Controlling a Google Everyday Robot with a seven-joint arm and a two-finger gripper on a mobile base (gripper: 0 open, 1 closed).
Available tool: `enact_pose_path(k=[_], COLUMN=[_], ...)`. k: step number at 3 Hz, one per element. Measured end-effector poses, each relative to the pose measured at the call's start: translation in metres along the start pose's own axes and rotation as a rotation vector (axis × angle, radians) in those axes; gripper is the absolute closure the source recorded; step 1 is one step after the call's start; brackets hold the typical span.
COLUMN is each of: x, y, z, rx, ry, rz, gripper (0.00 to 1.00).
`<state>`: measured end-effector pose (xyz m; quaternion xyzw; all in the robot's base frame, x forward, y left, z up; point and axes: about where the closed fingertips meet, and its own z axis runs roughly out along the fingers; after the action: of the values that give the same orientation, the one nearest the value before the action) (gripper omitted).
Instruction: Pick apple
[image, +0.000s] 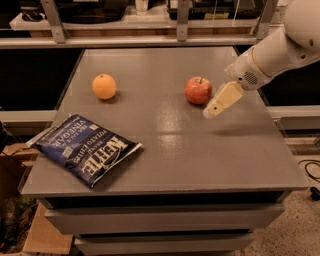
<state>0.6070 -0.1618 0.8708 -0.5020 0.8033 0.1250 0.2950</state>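
Red with yellow patches, the apple is set far back on the grey surface. The pincer is held just right of it, likely for a grab; open or closed cannot be told.

Grey table bearing apple, orange, chip bag, tool just beside apple
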Motion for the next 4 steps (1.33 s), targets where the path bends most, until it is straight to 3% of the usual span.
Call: enact_pose_path(k=[2, 4], x=[-0.026, -0.043], y=[-0.007, -0.007], z=[0.029, 0.042], rx=[-0.044, -0.076], ry=[-0.084, -0.114], rz=[-0.008, -0.028], gripper=[0.0, 0.41])
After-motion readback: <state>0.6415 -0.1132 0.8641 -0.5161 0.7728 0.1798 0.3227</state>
